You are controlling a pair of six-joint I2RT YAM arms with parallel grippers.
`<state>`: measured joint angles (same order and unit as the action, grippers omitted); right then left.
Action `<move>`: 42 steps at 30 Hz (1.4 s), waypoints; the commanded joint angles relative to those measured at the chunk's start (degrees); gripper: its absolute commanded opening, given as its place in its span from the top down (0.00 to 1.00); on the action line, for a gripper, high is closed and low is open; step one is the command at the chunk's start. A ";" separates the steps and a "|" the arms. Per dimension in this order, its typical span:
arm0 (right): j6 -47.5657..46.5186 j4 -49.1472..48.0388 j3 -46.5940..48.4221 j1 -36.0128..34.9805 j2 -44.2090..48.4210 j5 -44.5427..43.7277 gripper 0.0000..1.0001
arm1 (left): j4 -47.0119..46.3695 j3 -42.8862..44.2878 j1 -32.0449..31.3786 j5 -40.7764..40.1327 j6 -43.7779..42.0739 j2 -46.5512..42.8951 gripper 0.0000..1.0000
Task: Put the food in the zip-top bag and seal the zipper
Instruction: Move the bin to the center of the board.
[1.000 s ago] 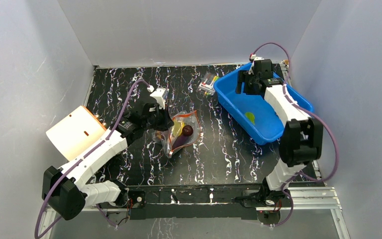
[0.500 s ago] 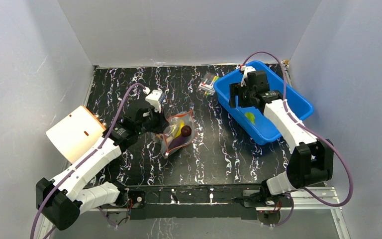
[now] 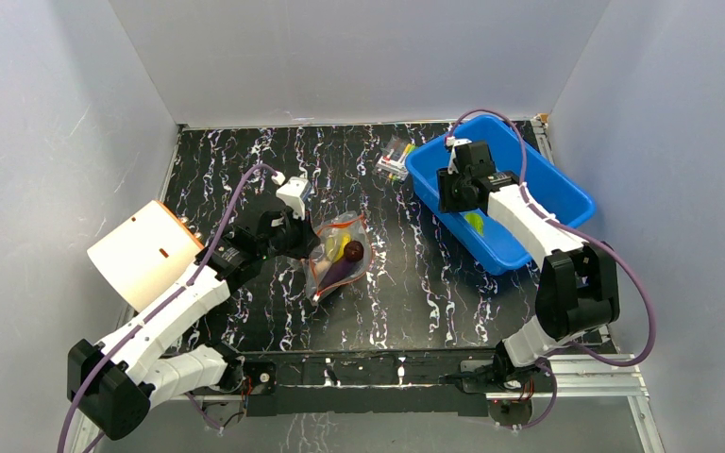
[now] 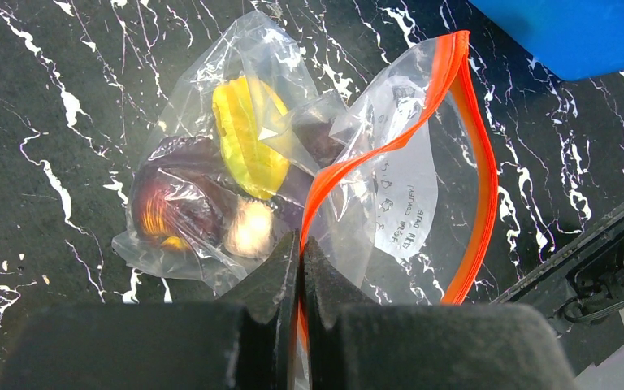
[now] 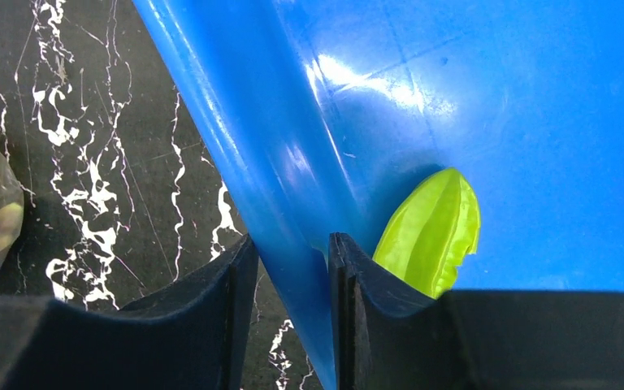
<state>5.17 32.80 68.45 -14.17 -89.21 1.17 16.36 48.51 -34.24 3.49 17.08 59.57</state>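
The zip-top bag [image 3: 340, 253] lies on the black marbled table, clear with a white label. Its red-orange zipper [image 4: 481, 162] gapes open. Inside it is food: a yellow oblong piece [image 4: 248, 138], a dark purple piece [image 4: 166, 207] and a beige piece [image 4: 249, 230]. My left gripper [image 4: 301, 244] is shut on the zipper edge at the bag's left side. A green piece [image 5: 431, 231] lies in the blue bin [image 3: 519, 203] against its left wall. My right gripper [image 5: 290, 244] straddles that wall, fingers a narrow gap apart, one outside and one next to the green piece.
A small clear packet of colourful sticks [image 3: 395, 159] lies at the back, left of the bin. An orange-and-white box [image 3: 142, 250] sits at the left edge. White walls enclose the table on three sides.
My right gripper has moved from the bin's back end forward and left to its left wall. My left arm has shifted the bag's edge slightly while holding it.
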 commanded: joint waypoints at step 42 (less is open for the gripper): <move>40.56 -7.60 12.55 -1.17 -6.56 -20.14 0.28 | -0.01 1.12 0.24 -1.63 -1.74 1.01 1.00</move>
<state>40.93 20.78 74.43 -15.53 -96.82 -16.25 16.51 48.51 -34.24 2.61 16.23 60.71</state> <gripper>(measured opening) 0.668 0.010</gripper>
